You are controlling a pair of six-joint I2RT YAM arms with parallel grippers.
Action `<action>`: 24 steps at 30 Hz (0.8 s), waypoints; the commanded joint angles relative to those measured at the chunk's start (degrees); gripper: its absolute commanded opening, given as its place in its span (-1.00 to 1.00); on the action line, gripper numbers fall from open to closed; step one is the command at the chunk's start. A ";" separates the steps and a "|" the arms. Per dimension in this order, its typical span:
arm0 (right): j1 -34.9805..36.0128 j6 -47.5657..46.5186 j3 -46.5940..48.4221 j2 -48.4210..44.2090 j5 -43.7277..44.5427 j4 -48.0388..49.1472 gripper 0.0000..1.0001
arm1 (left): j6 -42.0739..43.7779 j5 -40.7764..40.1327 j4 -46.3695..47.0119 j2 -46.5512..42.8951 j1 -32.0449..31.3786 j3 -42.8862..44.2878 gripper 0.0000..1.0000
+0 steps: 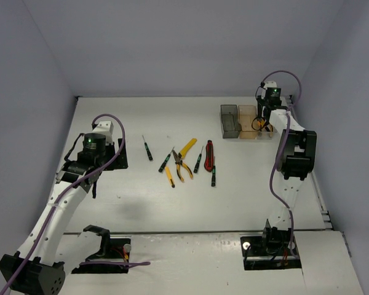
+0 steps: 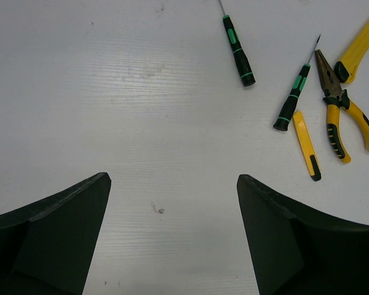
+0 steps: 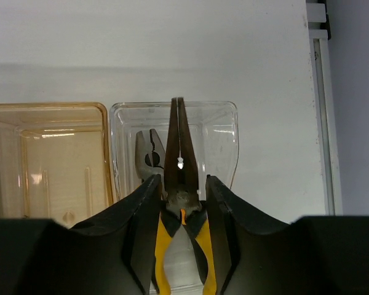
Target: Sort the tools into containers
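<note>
Fingers (image 3: 149,203) of the right gripper (image 3: 181,187) are opening around a pair of long-nosed pliers (image 3: 179,138) at the pivot, with the yellow handles trailing back between them. We see the tips pointing out over the clear bin (image 3: 224,117), where another pair of pliers (image 3: 149,152) lies inside. The amber bin (image 3: 49,109) stands just beside it on the left and the grey bin (image 1: 229,120) beyond that, all three in a row at the far right corner of the table (image 1: 111,110). Across the table, the left gripper (image 2: 172,181) hangs with its fingers spread wide, holding nothing. Near mid-table we count four screwdrivers (image 2: 239,52), two yellow knives (image 1: 187,147), a red knife (image 1: 209,153) and a third pair of pliers (image 2: 339,117), loosely grouped.
</note>
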 commanded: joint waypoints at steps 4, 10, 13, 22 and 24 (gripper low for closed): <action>0.23 0.86 0.79 -7.26 -0.11 3.14 -0.11 | 0.14 -0.13 2.16 -0.26 0.33 0.26 0.62; 1.23 4.42 -2.43 -18.33 -0.71 2.42 0.03 | 0.05 -0.10 2.26 -0.88 0.33 0.35 0.62; 3.41 9.58 -7.76 -25.28 -2.09 1.73 0.10 | -0.12 0.05 2.19 -1.49 0.33 0.41 0.62; 26.50 28.93 -24.17 -35.76 6.30 0.40 0.16 | 0.14 2.34 2.90 -1.64 0.33 0.17 0.62; 31.88 30.27 -24.90 -34.22 7.21 0.32 0.18 | 0.14 2.30 2.98 -1.58 0.33 0.09 0.62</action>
